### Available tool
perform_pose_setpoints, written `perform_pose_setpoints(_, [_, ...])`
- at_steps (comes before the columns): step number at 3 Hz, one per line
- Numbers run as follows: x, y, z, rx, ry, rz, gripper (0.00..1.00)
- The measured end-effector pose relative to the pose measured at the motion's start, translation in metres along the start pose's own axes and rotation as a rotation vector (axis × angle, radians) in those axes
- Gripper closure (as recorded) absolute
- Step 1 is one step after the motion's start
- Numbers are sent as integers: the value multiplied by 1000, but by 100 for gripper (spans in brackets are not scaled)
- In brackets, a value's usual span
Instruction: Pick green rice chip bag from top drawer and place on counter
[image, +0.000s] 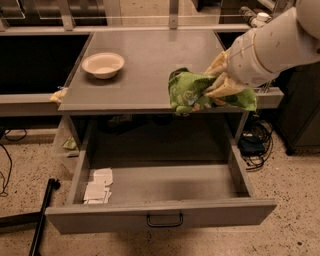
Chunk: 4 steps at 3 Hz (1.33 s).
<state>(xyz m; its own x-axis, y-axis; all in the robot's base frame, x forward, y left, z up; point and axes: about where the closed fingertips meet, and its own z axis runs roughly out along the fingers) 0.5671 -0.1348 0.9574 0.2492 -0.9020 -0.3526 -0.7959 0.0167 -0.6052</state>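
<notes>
The green rice chip bag (189, 92) is a crumpled lime-green foil bag held in the air over the counter's front right edge. My gripper (219, 85) is shut on the bag's right side, its pale fingers wrapped around the foil, with the white arm reaching in from the upper right. The counter (145, 65) is a flat grey top. The top drawer (160, 212) is pulled open below it, with a dark loop handle on its front panel.
A pale round bowl (103, 64) stands on the counter's left part. Small white paper packets (98, 186) lie in the drawer's front left corner. Cables (252, 145) lie on the floor at right. A black pole (42, 215) lies at lower left.
</notes>
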Motion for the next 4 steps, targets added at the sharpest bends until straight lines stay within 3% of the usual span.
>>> perform_pose_setpoints(1, [1, -8, 8, 23, 5, 2, 100])
perform_pose_setpoints(2, [7, -44, 38, 79, -11, -24, 100])
perform_pose_setpoints(4, [17, -96, 103, 131, -63, -34, 100])
